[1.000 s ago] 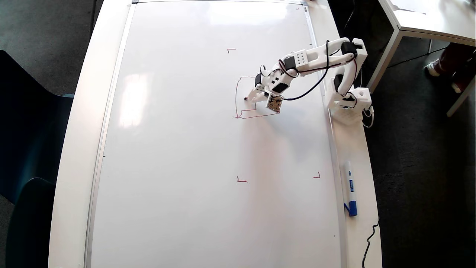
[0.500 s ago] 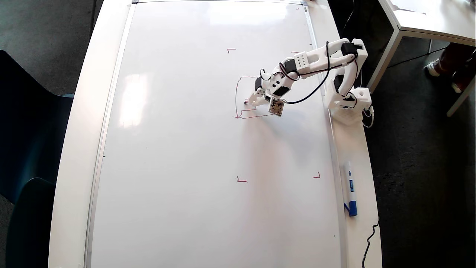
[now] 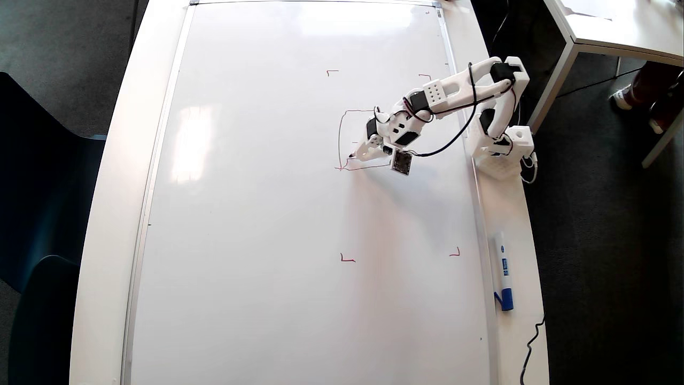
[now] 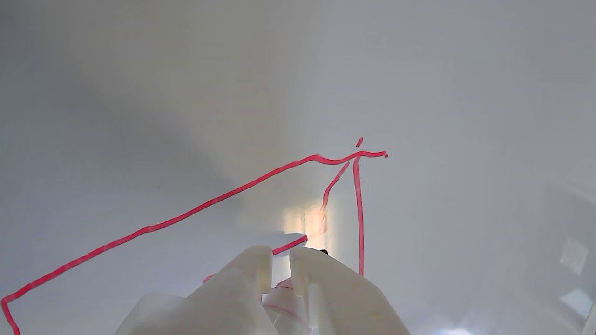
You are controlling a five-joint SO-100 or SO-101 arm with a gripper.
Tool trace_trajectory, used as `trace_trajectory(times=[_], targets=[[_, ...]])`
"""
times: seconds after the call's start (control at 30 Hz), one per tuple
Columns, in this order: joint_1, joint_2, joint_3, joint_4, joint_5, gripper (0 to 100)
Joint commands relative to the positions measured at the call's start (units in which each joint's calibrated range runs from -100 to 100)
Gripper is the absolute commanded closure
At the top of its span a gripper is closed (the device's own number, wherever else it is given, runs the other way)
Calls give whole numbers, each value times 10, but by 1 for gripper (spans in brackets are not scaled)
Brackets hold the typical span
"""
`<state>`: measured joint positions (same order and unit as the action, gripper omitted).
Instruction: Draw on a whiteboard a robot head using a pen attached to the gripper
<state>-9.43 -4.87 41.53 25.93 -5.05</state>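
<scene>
The whiteboard [image 3: 256,214] fills the table in the overhead view and the whole background of the wrist view [image 4: 139,93]. The robot head [image 3: 340,139] is a thin red outline with a smaller red line inside its lower left corner [image 4: 209,202]. My white gripper [image 3: 360,153] hovers over that corner, shut on the pen [image 4: 285,298], which shows white and red between the fingers [image 4: 326,279]. The pen's dark tip [image 3: 351,156] meets the board just inside the outline's left side.
Small red corner marks [image 3: 332,71] [image 3: 347,260] [image 3: 455,253] sit on the board. A white marker with a blue cap [image 3: 502,272] lies on the right table margin below the arm's base [image 3: 502,147]. A black cable [image 3: 529,353] trails at the lower right.
The gripper and pen tip have moved downward in the overhead view, toward the outline's lower left corner. The arm has swung with them.
</scene>
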Motion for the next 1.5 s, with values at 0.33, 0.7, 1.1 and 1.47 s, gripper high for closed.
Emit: trace_trajectory(times=[0.33, 0.7, 1.1, 1.47], targets=[[-6, -2, -21, -8, -3, 99], [-5, 1, -26, -6, -3, 99], [6, 34, -58, 1, -19, 99], [13, 31, -53, 1, -18, 99]])
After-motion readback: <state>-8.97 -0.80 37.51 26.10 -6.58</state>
